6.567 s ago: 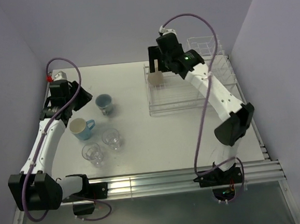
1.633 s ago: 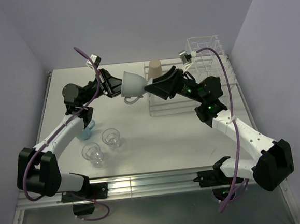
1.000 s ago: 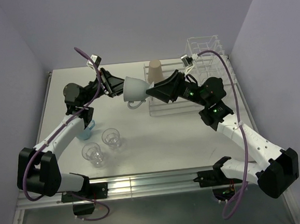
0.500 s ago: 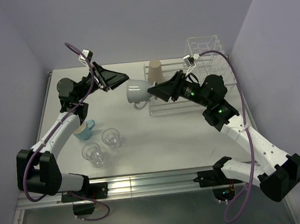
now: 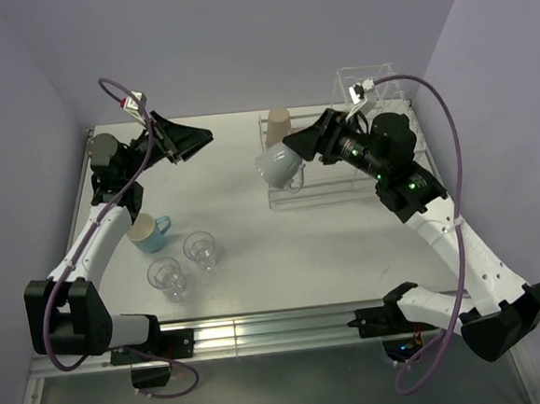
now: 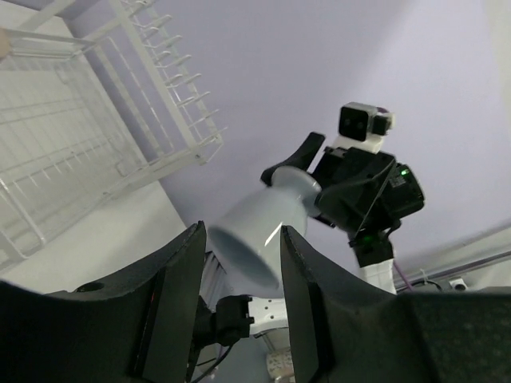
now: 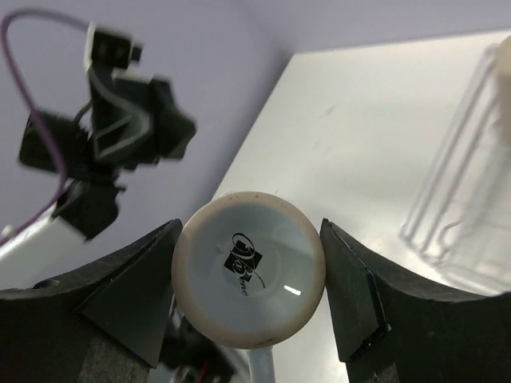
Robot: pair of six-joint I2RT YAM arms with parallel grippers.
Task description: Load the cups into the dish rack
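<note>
Nearest you, two tumblers (image 5: 167, 276) stand on the table (image 5: 257, 278), with a blue cup (image 5: 144, 232) just behind them. Your right gripper (image 5: 296, 151) is clamped on the base of a pale mug (image 5: 277, 168), held tilted in the air at the rack's (image 5: 326, 196) left edge. A paper cup (image 5: 279, 124) stands in the rack's far-left corner. Your left gripper (image 5: 195, 142) hangs part open and empty.
</note>
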